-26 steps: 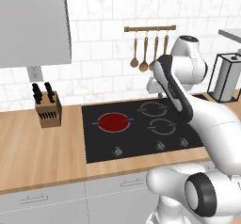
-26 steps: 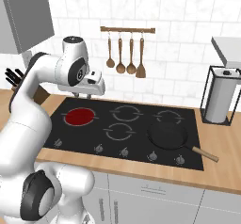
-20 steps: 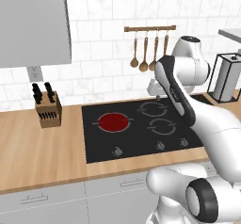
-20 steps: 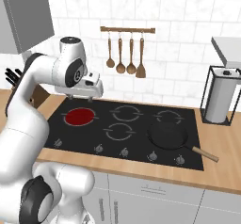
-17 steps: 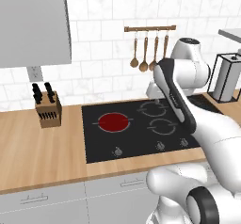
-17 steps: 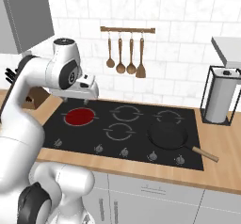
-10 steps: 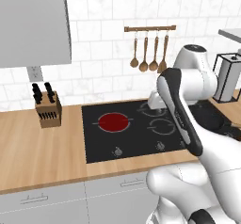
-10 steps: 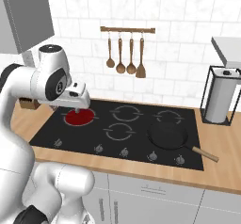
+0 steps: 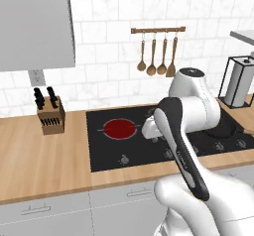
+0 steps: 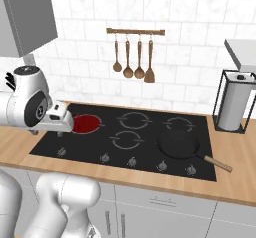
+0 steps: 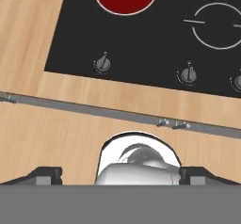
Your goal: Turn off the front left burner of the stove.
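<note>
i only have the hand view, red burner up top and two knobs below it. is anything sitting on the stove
Observer: Yes. A black frying pan sits on the front right of the stove, its handle pointing right.
Operator: whats left of the stove
Observer: A wooden knife block stands on the counter, apart from the glass.
Operator: where is the hand over it
Observer: The gripper hangs in front of the stove's left part, short of the red front left burner, touching no knob.

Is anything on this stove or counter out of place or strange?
One thing stands out: the front left burner glows bright red with no pot on it, while the frying pan sits on an unlit zone at the stove's right. Nothing looks spilled or damaged.
</note>
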Controlling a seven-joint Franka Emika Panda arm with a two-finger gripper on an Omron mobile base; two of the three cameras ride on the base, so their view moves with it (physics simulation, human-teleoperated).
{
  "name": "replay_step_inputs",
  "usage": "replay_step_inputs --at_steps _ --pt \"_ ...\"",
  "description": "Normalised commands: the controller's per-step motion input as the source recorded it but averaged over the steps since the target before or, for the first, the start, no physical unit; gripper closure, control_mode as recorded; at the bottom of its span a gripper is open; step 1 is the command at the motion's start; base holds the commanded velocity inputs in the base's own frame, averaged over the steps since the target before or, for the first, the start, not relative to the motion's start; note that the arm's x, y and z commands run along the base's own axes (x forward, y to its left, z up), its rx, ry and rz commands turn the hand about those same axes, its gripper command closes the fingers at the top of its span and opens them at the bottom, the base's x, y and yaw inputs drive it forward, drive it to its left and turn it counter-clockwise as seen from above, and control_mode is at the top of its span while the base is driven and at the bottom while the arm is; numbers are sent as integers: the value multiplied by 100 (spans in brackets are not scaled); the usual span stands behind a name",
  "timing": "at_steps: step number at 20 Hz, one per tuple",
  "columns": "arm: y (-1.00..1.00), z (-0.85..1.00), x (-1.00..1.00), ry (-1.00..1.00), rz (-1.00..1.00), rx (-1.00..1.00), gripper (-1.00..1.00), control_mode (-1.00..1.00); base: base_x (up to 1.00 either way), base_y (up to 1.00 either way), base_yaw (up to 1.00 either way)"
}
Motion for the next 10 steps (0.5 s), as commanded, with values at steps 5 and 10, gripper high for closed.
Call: replay_step_inputs --at_steps 5,10 --pt "99 -82 1 11 0 0 -100 -100 0 0 0" --pt "47 -33 38 -2 0 0 -100 -100 0 0 0"
